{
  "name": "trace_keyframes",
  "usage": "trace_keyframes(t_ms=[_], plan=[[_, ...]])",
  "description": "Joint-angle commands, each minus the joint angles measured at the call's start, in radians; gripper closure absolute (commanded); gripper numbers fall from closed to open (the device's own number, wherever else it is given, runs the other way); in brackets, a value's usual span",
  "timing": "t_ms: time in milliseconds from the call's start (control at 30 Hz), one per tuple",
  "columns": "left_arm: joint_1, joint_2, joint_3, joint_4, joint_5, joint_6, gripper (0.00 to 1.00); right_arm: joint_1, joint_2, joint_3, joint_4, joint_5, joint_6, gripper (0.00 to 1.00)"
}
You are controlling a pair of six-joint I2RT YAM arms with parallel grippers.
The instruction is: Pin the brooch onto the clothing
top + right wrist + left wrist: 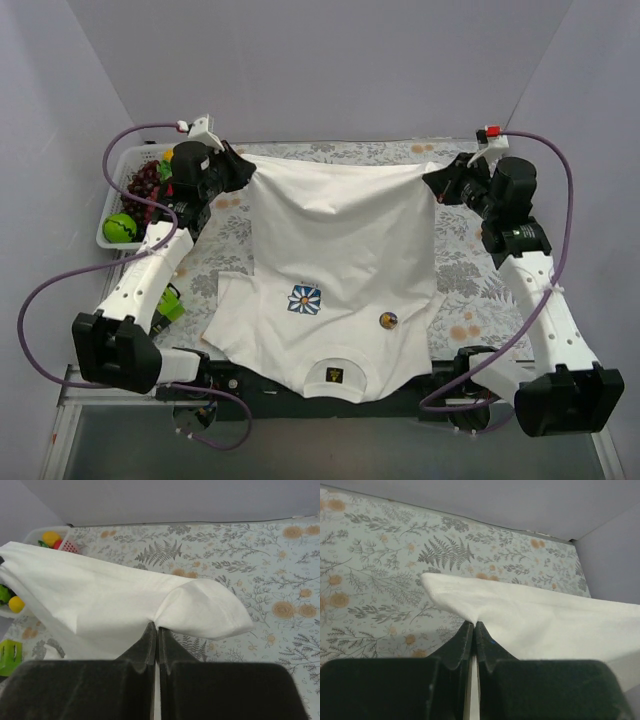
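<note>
The left hand (473, 626) is clenched. Its two dark, matte fingers (460, 642) press together with a fold of white cloth nipped between the tips, and the fabric rises to a small peak there. The right hand (156, 626) is clamped the same way on another fold, and just to the right of its tips the cloth bulges into a soft, rounded lobe.

Both hold the hem corners of the T-shirt (340, 235), a smooth white knit. The hem runs taut between the two hands at the far side, and shallow diagonal creases fan out from each pinch. The rest of the shirt lies spread toward the arm bases, with the short sleeves out to either side and the curved collar at the near edge.

On the chest sits a square blue-and-white flower print (305, 299). To its right, and apart from it, the brooch (388, 320) rests on the fabric as a small round disc, dark with a gold glint. Whether its pin goes through the cloth cannot be told. A black-and-gold label (333, 375) marks the collar.

The tabletop (470, 290) wears a pale cover printed with grey ferns and orange blossoms. At its far left corner is a white basket (106, 232) with a slatted wall, holding a green ball (120, 228) and other bright toy pieces. Glossy purple cables (565, 200) loop from each wrist.
</note>
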Motion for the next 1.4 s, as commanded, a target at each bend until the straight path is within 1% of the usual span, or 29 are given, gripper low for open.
trace_keyframes(t_ms=[0,200,333,433,533,767,900,1033,1100,1133,1167,1200,1233,1267,1300,1333,1367], plan=[[0.0,0.025,-0.038,0.241,-0.09,-0.015,1.0,-0.002,0.074,-0.016,0.24,0.009,-0.011,0.99],[0.004,0.146,-0.018,0.34,-0.144,-0.022,1.0,-0.004,0.255,0.036,0.307,-0.008,-0.049,0.99],[0.007,0.244,0.054,0.318,-0.147,-0.003,1.0,-0.002,0.368,0.091,0.321,-0.02,-0.077,0.99],[0.014,0.298,0.081,0.332,-0.183,0.006,1.0,-0.002,0.454,0.143,0.326,-0.028,-0.09,0.99],[0.023,0.361,0.12,0.337,-0.191,0.018,1.0,-0.004,0.555,0.201,0.33,-0.046,-0.098,0.99],[0.053,0.5,0.227,0.298,-0.193,0.034,1.0,-0.007,0.729,0.327,0.32,-0.063,-0.1,0.99],[0.078,0.546,0.246,0.318,-0.185,0.02,1.0,-0.011,0.816,0.398,0.318,-0.083,-0.091,0.99],[0.098,0.608,0.29,0.294,-0.165,0.017,1.0,-0.016,0.923,0.482,0.301,-0.084,-0.091,0.99],[0.101,0.642,0.324,0.277,-0.165,0.018,1.0,-0.016,0.968,0.566,0.266,-0.09,-0.089,0.99],[0.103,0.652,0.331,0.278,-0.168,0.018,1.0,-0.016,1.015,0.604,0.251,-0.097,-0.09,0.99],[0.103,0.665,0.354,0.277,-0.167,0.02,1.0,-0.015,1.042,0.669,0.234,-0.1,-0.091,0.98],[0.104,0.692,0.379,0.262,-0.173,0.029,0.94,-0.015,1.068,0.71,0.193,-0.1,-0.092,0.95],[0.106,0.714,0.409,0.242,-0.174,0.029,0.82,-0.016,1.117,0.746,0.173,-0.097,-0.094,0.88],[0.109,0.73,0.47,0.211,-0.168,0.034,0.5,-0.018,1.14,0.784,0.144,-0.092,-0.1,0.58],[0.11,0.766,0.507,0.162,-0.127,0.037,0.37,-0.016,1.16,0.863,0.076,-0.069,-0.101,0.46],[0.112,0.777,0.535,0.139,-0.113,0.035,0.26,-0.016,1.181,0.891,0.044,-0.051,-0.104,0.36],[0.112,0.786,0.56,0.102,-0.092,0.032,0.19,-0.016,1.181,0.913,0.024,-0.04,-0.11,0.27]])
